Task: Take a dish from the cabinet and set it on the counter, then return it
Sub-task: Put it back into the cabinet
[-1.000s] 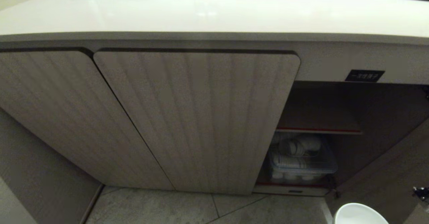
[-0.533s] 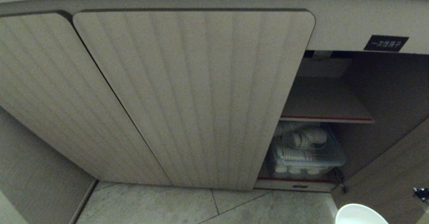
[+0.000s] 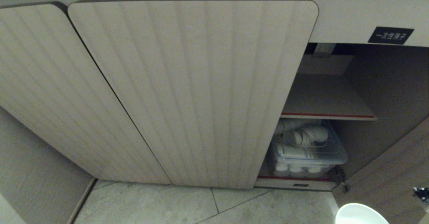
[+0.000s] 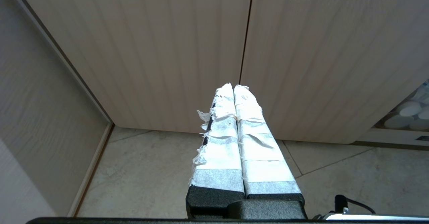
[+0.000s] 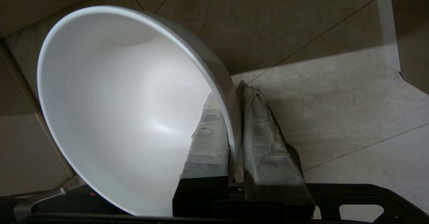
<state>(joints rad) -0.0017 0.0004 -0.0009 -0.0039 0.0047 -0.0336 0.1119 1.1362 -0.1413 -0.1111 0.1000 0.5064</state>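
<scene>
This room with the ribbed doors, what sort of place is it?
Probably a canteen or restaurant serving station: a labelled cabinet stands open over a tiled floor, and a clear bin on its lower shelf holds sleeves of stacked white cups.

— What do the fingers of the left gripper (image 4: 234,87) look like?
— Two long fingers (image 4: 219,143), wrapped in white tape that is torn and frayed at one edge, with black bases on a black body. Near that body a thin black cable (image 4: 348,202) is visible.
— And the right gripper (image 5: 231,93)?
— Its fingers (image 5: 264,143) have the same tape, but greyer and wrinkled. Behind them is a black housing (image 5: 368,200) with a slot-shaped opening, and near it a small red mark (image 5: 91,194).
</scene>
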